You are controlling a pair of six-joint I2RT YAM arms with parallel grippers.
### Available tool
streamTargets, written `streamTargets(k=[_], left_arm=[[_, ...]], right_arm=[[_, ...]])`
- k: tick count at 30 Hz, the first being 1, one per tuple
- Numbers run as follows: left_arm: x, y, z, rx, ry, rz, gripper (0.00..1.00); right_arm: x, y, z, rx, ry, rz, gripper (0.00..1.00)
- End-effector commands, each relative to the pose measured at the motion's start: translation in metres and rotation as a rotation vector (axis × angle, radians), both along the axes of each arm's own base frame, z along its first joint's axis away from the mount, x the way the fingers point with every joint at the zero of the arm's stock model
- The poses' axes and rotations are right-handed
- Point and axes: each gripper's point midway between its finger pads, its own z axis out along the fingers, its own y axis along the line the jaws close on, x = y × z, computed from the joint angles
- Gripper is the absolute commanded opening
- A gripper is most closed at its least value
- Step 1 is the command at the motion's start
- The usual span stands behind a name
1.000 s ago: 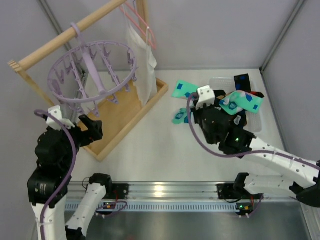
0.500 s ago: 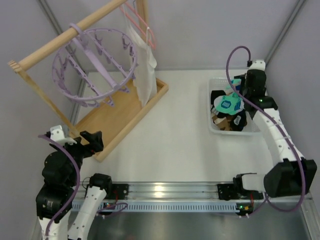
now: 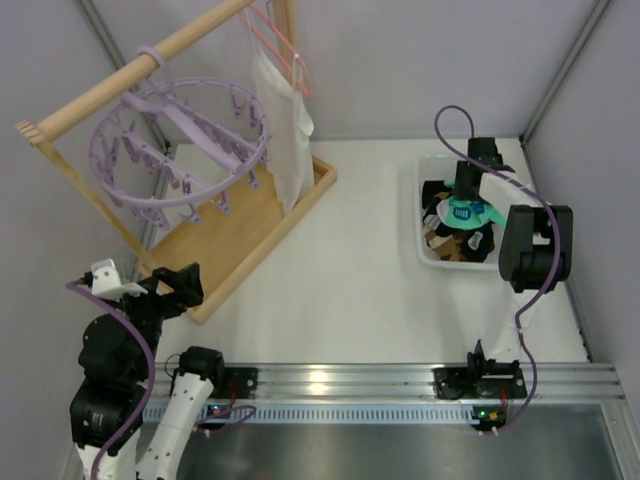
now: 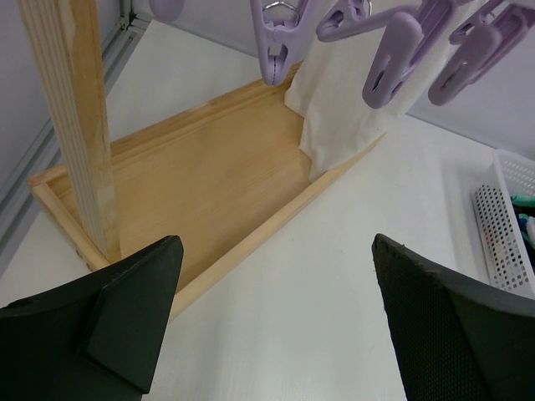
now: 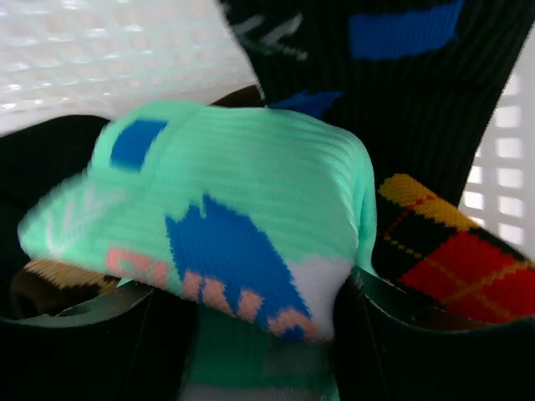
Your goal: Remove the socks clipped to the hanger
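The lavender hanger (image 3: 180, 140) hangs from the wooden rail at the back left, and I see no socks on its clips (image 4: 280, 38). Socks lie piled in the white basket (image 3: 428, 170) at the right. My right gripper (image 3: 466, 195) reaches down into that basket. Its jaws stand apart, open (image 5: 263, 326), with a mint-green sock (image 5: 234, 192) lying loosely between them. Under it lie black socks (image 5: 401, 75) and a red-yellow diamond-patterned one (image 5: 451, 259). My left gripper (image 3: 175, 283) is open and empty (image 4: 276, 326), high by the rack's near corner.
A wooden rack with a tray base (image 3: 240, 240) stands at the back left. A white cloth (image 3: 280, 130) on a thin pink hanger (image 3: 285, 45) hangs from its rail beside the lavender hanger. The basket's edge (image 4: 501, 217) shows far right in the left wrist view.
My right arm carried the mint sock from mid-table to the basket, and its jaws have parted. The lavender hanger is swinging. My left arm has drawn back and down.
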Motion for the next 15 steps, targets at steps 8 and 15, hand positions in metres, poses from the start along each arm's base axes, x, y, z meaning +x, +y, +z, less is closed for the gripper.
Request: streamTargets(k=[8,15], left_arm=[[-0.003,-0.002,0.019,-0.017,-0.085,-0.018,0.98],[-0.006,-0.001,0.020,-0.020,-0.094,-0.011,0.98]], right_arm=[[-0.013,0.006,-0.032,0.091,0.142,0.134,0.57],[-0.006,0.030,-0.029,0.171,0.185,0.281,0.59]])
